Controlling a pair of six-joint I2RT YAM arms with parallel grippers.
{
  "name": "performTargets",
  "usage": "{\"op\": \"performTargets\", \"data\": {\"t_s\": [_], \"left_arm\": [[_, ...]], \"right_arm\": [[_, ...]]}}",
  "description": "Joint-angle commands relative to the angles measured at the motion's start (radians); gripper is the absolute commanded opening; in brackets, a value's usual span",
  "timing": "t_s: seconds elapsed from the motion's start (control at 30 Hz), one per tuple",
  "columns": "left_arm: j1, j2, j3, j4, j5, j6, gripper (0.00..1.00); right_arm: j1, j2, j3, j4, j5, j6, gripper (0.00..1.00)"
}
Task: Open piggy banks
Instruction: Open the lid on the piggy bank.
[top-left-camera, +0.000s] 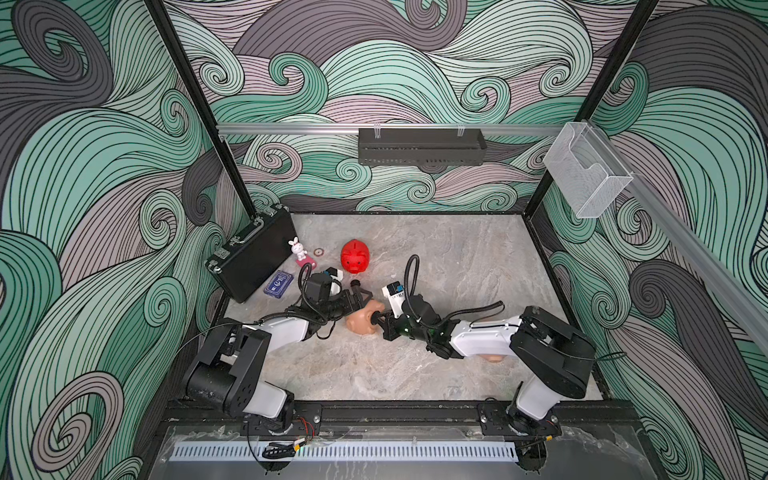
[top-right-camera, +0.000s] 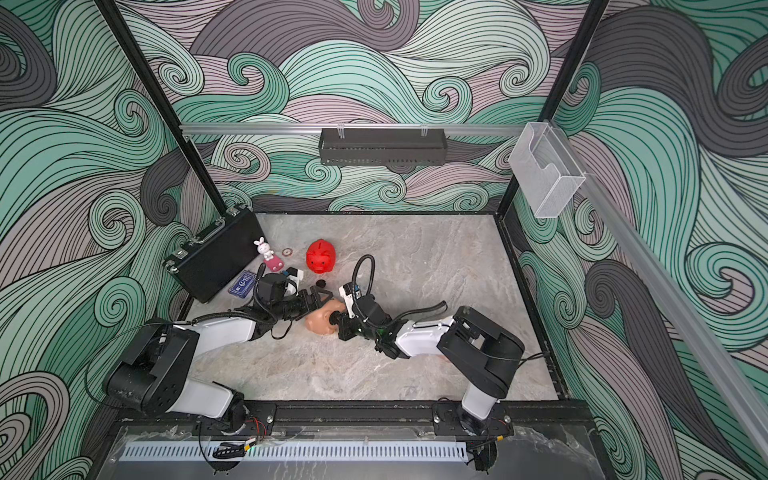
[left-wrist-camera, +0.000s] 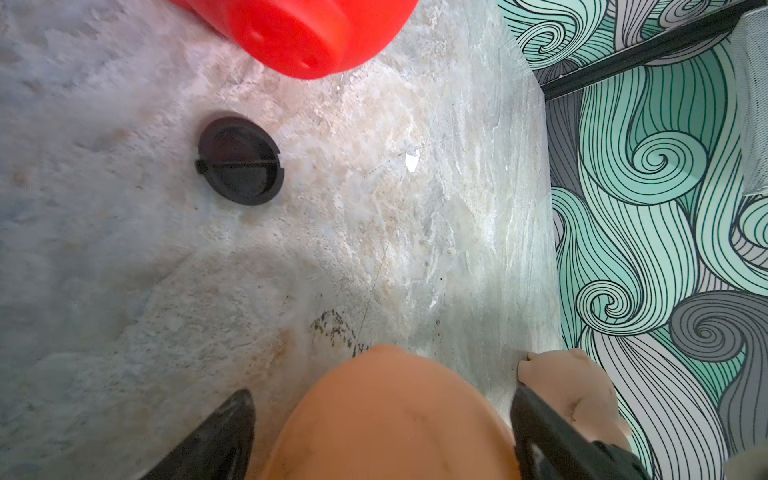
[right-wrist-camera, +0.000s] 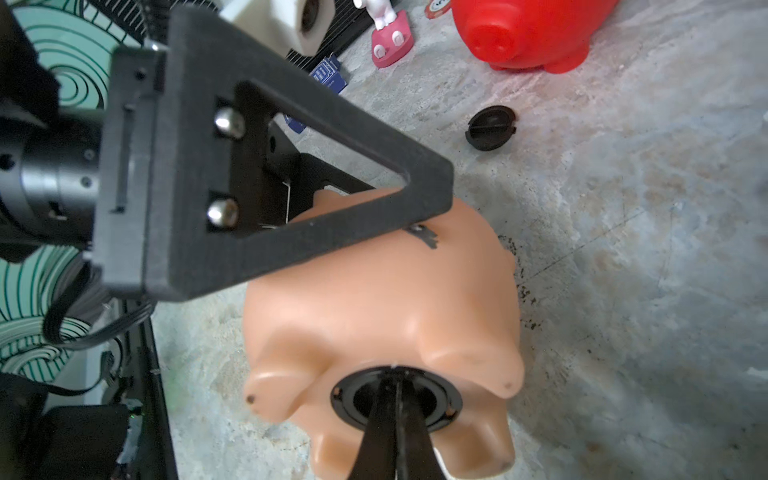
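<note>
Twisting should stay slow: right gripper (right-wrist-camera: 395, 399) is pinched shut on the belly plug (right-wrist-camera: 397, 401) while left gripper (left-wrist-camera: 382, 424), spread wide, straddles the peach-pink piggy bank (right-wrist-camera: 382, 299).

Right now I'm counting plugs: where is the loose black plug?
In both top views the loose black plug lies on the table, between the red piggy bank and left pincer.

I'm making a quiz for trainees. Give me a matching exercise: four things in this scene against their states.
1 red piggy bank
2 peach piggy bank
3 loose black plug
4 right gripper

A lying flat on the table
B shut on the belly plug
C standing untouched
D straddled by the left gripper

Pairs: 1-C, 2-D, 3-A, 4-B
</note>
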Motion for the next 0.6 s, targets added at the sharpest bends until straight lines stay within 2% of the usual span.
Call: {"op": "performTargets", "data": {"t_s": [0.0, 0.17, 0.3, 0.57], "left_arm": [[-0.02, 0.034, -0.041, -0.172, -0.012, 0.035, 0.92], [-0.019, 0.031, -0.042, -0.179, -0.013, 0.041, 0.92], [-0.02, 0.038, -0.042, -0.175, -0.014, 0.04, 0.92], [-0.019, 0.034, -0.042, -0.176, -0.014, 0.038, 0.92]], "right_arm": [[0.003, 0.012, 0.004, 0.083, -0.041, -0.169, 0.0], [0.006, 0.014, 0.033, 0.045, -0.115, -0.275, 0.0], [0.006, 0.014, 0.03, 0.062, -0.135, -0.286, 0.0], [0.006, 0.03, 0.068, 0.033, -0.087, -0.302, 0.0]]}}
